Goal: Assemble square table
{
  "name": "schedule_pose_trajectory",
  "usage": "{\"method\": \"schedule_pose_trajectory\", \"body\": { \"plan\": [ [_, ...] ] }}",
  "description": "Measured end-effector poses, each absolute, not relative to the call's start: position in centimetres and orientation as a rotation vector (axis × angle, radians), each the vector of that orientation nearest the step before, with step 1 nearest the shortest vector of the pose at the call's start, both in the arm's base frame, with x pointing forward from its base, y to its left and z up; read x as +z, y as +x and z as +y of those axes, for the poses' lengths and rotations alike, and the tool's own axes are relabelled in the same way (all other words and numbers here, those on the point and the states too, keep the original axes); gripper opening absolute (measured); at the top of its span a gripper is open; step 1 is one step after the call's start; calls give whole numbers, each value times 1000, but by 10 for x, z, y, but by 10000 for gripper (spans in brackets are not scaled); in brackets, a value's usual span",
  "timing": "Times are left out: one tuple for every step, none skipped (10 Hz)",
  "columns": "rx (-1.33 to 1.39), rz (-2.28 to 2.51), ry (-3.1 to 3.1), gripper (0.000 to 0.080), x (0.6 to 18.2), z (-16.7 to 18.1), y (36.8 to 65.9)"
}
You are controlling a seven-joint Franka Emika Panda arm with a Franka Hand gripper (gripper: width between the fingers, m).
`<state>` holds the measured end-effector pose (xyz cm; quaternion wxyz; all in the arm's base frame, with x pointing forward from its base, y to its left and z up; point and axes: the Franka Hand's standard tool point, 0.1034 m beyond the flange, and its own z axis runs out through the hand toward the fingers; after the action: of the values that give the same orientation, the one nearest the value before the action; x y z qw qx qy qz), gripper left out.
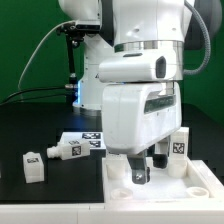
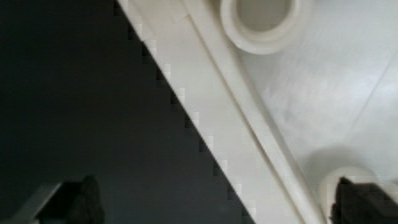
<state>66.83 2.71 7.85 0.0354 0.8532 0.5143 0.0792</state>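
Observation:
The square table top [image 1: 196, 190] is a white slab with a raised rim, lying at the front on the exterior view's right. My gripper [image 1: 145, 170] hangs low over the middle of its near edge. In the wrist view the slab [image 2: 320, 100] and a round corner socket [image 2: 267, 20] fill one side, with black table on the other. My gripper [image 2: 217, 202] is open and empty, its jaws wide apart across the slab's rim [image 2: 205, 110]. One fingertip [image 2: 365, 198] is over the slab by a second socket, and the other is over the table. Two white legs [image 1: 34, 166] [image 1: 62, 151] lie on the exterior view's left. A third leg [image 1: 180, 142] stands in the slab's back-right corner socket.
The marker board [image 1: 85, 140] lies on the black table behind the two left legs. The arm's base and cables stand at the back, before a green backdrop.

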Motion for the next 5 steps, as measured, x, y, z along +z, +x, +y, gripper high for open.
{"method": "schedule_pose_trajectory", "body": {
  "plan": [
    [205, 1619, 2602, 649, 90, 11, 665],
    [191, 1640, 2581, 649, 104, -4, 658],
    [177, 1705, 2525, 649, 116, -22, 642],
    [174, 1760, 2470, 649, 127, -42, 625],
    [167, 1748, 2482, 649, 128, -50, 615]
  ]
}}
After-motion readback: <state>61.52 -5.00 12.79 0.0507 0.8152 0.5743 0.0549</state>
